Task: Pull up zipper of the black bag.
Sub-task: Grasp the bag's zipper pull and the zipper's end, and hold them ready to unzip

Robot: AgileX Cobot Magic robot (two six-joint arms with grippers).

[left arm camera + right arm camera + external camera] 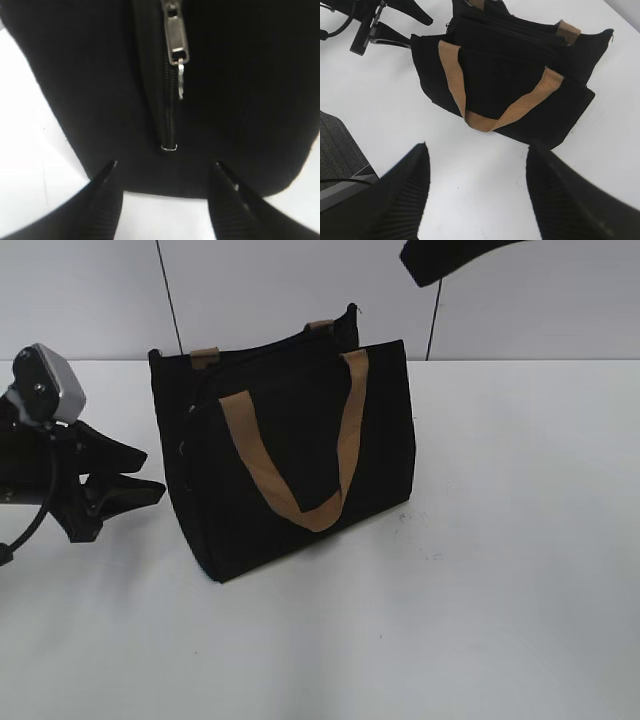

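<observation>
Just ahead of L end effector | zipper on black bag | fingers spread, nothing held

The black bag is standing upright on the table, tan handles drooping, its zipper running down the end panel, silver pull hanging near the top.

White table, pale wall with 2 dark seams behind
</observation>
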